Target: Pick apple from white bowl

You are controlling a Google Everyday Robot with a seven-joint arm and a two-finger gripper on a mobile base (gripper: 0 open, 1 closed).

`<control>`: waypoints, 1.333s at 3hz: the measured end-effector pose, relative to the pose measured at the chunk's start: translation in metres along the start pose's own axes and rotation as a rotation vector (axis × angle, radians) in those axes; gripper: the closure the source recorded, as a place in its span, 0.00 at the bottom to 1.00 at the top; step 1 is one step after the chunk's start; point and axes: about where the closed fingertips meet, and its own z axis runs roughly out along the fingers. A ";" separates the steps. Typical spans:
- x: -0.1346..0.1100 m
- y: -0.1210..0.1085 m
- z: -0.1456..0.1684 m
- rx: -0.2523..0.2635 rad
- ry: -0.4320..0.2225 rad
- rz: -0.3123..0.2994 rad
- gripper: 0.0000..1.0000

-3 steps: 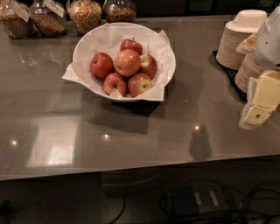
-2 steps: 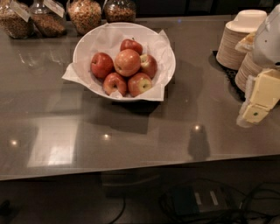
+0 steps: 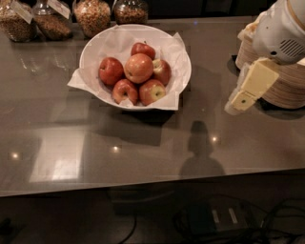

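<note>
The white bowl (image 3: 95, 45), lined with crinkled white paper, stands on the grey counter at upper centre. It holds several apples. The apple (image 3: 138, 67), the largest and palest orange-red one, sits on top in the middle, with darker red apples around it and one with a yellow-green patch (image 3: 152, 91) at the front. My gripper (image 3: 240, 99) hangs at the right, well to the right of the bowl and above the counter, with cream-coloured fingers (image 3: 255, 81) pointing down-left. It holds nothing that I can see.
Glass jars of nuts and grains (image 3: 93, 14) line the back edge behind the bowl. Stacked beige paper bowls (image 3: 286, 86) stand at the right, behind my arm. The counter's front edge (image 3: 143, 183) runs across the lower part; cables lie on the floor below.
My arm and gripper have moved a little left and toward the bowl. The bowl and apples have not moved.
</note>
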 end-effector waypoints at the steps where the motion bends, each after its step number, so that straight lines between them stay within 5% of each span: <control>1: -0.037 -0.023 0.023 0.013 -0.121 0.052 0.00; 2: -0.073 -0.040 0.054 -0.018 -0.197 0.105 0.00; 4: -0.134 -0.048 0.110 -0.167 -0.283 0.158 0.00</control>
